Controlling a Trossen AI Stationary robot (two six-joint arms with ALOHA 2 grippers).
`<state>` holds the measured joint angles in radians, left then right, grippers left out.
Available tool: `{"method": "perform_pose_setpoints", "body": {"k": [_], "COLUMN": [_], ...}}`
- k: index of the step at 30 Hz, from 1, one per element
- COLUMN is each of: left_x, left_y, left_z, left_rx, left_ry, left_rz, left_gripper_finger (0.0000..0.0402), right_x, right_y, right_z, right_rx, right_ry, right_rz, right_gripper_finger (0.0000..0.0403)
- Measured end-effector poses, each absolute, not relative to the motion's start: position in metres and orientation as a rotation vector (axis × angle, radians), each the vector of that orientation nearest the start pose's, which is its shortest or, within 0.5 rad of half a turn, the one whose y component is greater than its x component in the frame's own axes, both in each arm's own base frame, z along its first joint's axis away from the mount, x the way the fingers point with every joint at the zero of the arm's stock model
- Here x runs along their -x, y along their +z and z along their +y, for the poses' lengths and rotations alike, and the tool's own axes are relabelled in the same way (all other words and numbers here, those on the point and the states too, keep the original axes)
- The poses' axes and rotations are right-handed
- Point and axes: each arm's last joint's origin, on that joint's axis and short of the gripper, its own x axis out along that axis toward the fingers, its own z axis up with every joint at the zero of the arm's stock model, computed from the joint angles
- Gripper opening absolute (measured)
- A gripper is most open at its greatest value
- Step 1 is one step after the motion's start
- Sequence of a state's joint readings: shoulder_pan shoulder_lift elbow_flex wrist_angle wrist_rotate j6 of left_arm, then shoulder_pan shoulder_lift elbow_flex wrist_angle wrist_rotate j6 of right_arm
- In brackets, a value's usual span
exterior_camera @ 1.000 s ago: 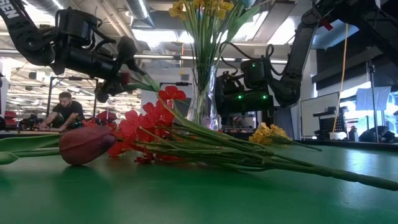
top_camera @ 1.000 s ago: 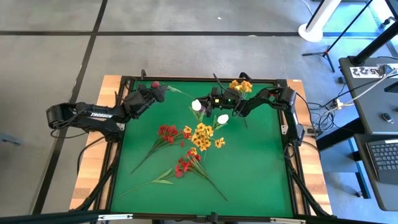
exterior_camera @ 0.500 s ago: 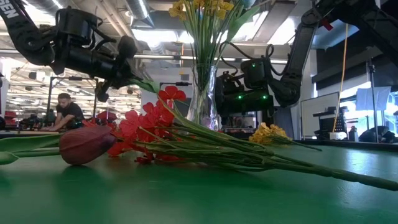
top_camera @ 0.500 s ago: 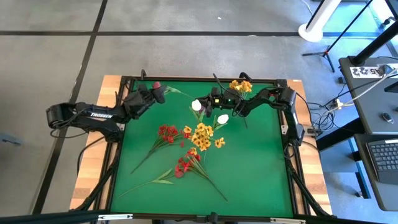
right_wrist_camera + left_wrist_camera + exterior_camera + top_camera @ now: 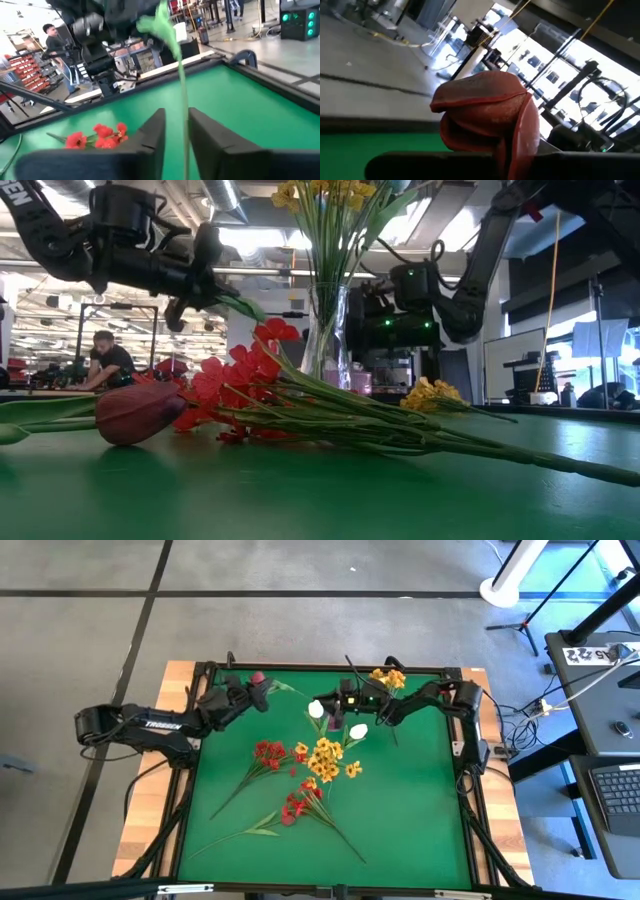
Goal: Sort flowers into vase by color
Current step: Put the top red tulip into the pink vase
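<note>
Flowers (image 5: 322, 758) lie mostly loose on the green table (image 5: 410, 810), red sprays mid-table, while a few yellow ones already stand in the vase (image 5: 328, 340) near the middle. We see the left gripper (image 5: 247, 694) clenched on a dark red bud (image 5: 487, 112), lifted off the table at the far left. The right gripper (image 5: 175, 131) hangs beside the vase with a green stem (image 5: 182, 107) running between its slightly parted fingers, seemingly letting go. We judge the next move is carrying the red bud to its place, clear of the right arm.
</note>
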<state>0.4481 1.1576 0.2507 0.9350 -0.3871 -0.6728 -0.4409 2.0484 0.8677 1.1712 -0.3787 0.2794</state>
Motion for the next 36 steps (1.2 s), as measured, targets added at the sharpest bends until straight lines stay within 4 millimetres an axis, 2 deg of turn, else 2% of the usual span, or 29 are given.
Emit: {"method": "perform_pose_setpoints", "body": {"k": [7,13,19,27,32,36], "left_x": [-0.196,-0.212,-0.229,-0.244,-0.247,-0.247], "left_y": [0.208,0.226,0.256,0.295,0.306,0.303], "left_z": [0.097,0.093,0.089,0.081,0.077,0.077], "left_rx": [0.536,0.425,0.320,0.212,0.164,0.155], "left_ry": [0.770,0.745,0.716,0.673,0.658,0.656], "left_rz": [-0.246,-0.161,-0.072,0.009,0.052,0.088], "left_gripper_finger": [0.0002,0.0002,0.0002,0.0002,0.0002,0.0002], "right_x": [-0.349,-0.338,-0.318,-0.289,-0.272,-0.261], "right_y": [0.149,0.169,0.195,0.233,0.251,0.255], "right_z": [-0.155,-0.159,-0.162,-0.150,-0.141,-0.136], "right_rx": [-0.284,-0.235,-0.182,-0.088,-0.061,-0.048], "right_ry": [-0.036,-0.053,-0.100,-0.179,-0.194,-0.218], "right_rz": [0.029,0.116,0.227,0.345,0.383,0.452], "right_gripper_finger": [0.0189,0.0235,0.0244,0.0241,0.0241,0.0241]}}
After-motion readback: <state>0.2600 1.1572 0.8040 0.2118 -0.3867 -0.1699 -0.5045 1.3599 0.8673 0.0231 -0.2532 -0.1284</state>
